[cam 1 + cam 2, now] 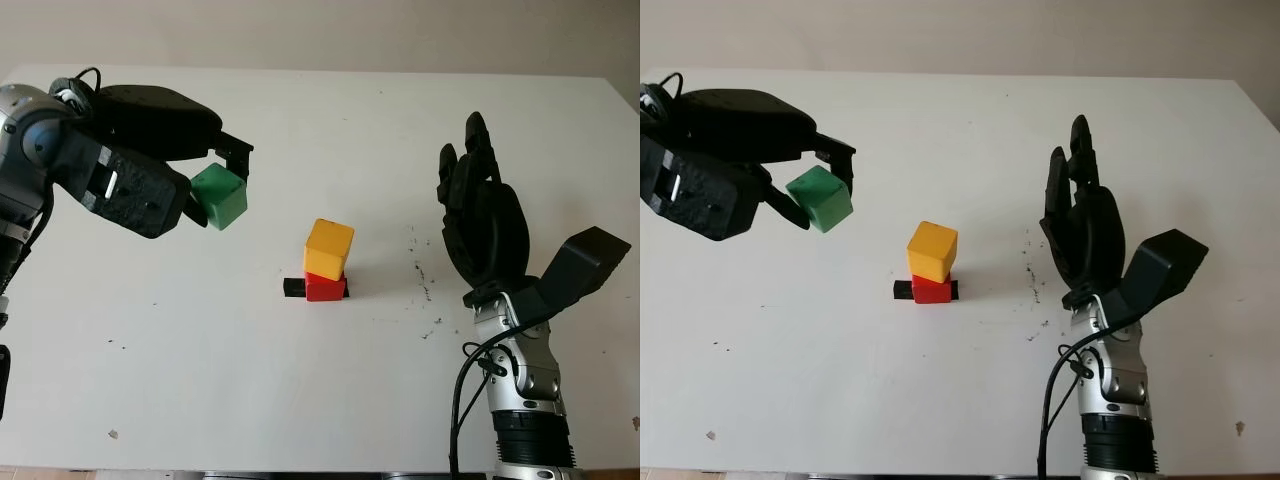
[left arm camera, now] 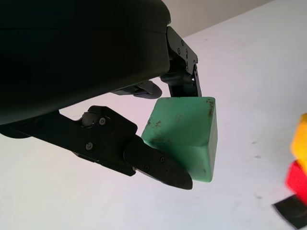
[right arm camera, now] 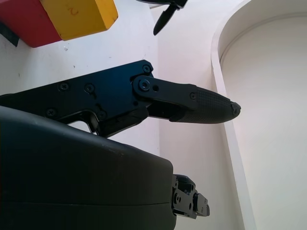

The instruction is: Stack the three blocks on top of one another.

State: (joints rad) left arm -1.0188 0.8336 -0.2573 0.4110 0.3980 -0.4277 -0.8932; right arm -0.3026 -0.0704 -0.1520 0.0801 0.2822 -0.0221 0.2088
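Blocks numbered three on the white table (image 1: 300, 400), and two of them were already stacked near its middle. Nearest the robot, the right hand (image 1: 478, 215) stood upright on its silver wrist at the right of the table, black fingers pointing up and away, open and holding nothing, well apart from the stack. In the right wrist view one of its fingers (image 3: 192, 103) reached out straight, with a dimpled, rubbery pad at its tip.

At the centre, the yellow block (image 1: 329, 249) sat on the red block (image 1: 325, 288), turned a little so that its edges did not line up with those beneath. Both looked like matte painted cubes with softened corners. The red block rested on a strip of black tape (image 1: 294, 287) that stuck out on both sides of it. Small dark specks marked the tabletop between the stack and the right hand.

Farther back and to the left, the left hand (image 1: 205, 190) hung above the table with its bulky black shell over its fingers, closed on the green block (image 1: 220, 196). The left wrist view showed that cube (image 2: 184, 136) pinched between one finger below and another against its upper edge, tilted, its green paint scuffed and chipped along the corners. It was held clear of the surface, well apart from the stack.
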